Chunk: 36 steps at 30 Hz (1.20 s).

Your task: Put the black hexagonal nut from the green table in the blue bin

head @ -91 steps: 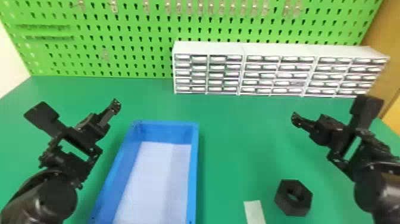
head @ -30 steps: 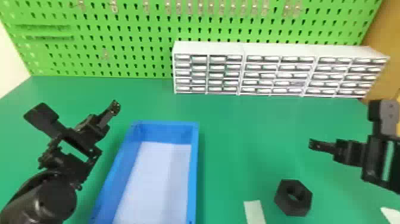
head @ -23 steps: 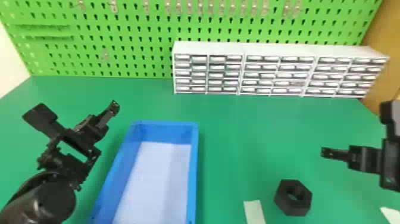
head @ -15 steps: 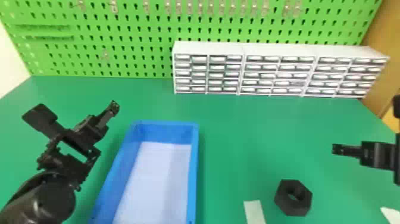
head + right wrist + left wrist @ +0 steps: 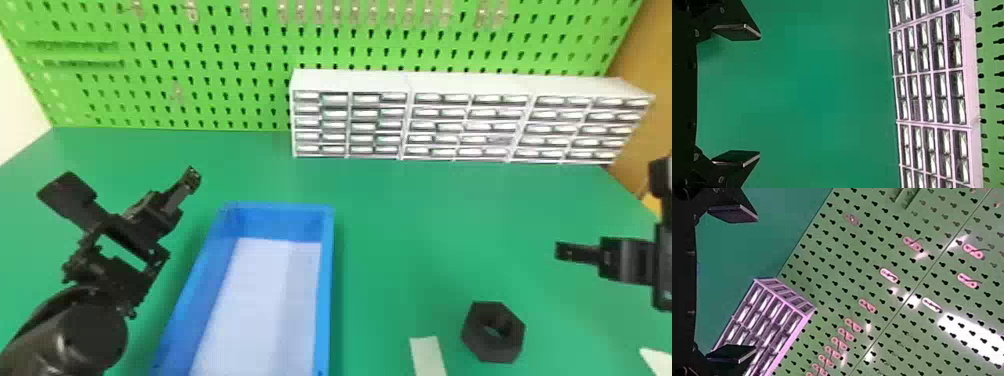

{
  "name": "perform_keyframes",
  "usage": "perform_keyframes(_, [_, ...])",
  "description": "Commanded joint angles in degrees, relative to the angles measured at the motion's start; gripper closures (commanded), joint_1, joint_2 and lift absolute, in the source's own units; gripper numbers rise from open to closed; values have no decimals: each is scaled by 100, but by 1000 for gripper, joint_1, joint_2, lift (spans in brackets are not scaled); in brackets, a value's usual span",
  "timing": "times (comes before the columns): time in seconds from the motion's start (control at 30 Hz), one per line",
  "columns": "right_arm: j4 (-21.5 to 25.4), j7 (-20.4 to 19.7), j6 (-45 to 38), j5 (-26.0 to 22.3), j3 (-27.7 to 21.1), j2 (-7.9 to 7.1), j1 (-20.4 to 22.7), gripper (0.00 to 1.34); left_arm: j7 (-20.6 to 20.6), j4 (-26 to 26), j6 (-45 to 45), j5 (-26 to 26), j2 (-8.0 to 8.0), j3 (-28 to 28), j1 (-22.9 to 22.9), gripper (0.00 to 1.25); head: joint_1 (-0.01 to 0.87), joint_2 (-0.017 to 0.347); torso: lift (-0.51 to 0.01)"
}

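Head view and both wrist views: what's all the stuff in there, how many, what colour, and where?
Hexagonal nut: one, black, on the table right of the bin
Blue bin: one, blue with whitish floor, on the table
Table: one, green, under everything
Drawer rack: one long row, white, at the table's back
Pegboard: one, green, behind the rack
Small fittings: over a dozen, pale, on the pegboard
White strip: one, white, just left of the nut
Left pincer: one, black, open, left of the bin
Right pincer: one, black, open, right side
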<state>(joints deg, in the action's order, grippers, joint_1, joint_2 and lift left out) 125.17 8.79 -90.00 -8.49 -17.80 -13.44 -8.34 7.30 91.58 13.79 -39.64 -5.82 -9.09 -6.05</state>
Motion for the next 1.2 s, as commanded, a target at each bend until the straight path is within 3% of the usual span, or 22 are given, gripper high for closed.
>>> perform_keyframes(0.0, [96, 0, -8, -189, -206, 88, 289, 226, 9, 9, 0, 0, 2, -14, 34, 113, 666, 32, -100])
perform_keyframes(0.5, [105, 0, -8, -118, 101, 325, 579, 226, 44, 9, -8, 9, 2, -41, 16, 113, 666, 32, -100])
perform_keyframes(1.17, [34, 0, -8, 330, 303, 448, 728, 226, 44, 9, 0, 17, -7, -23, -1, 111, 666, 32, -100])
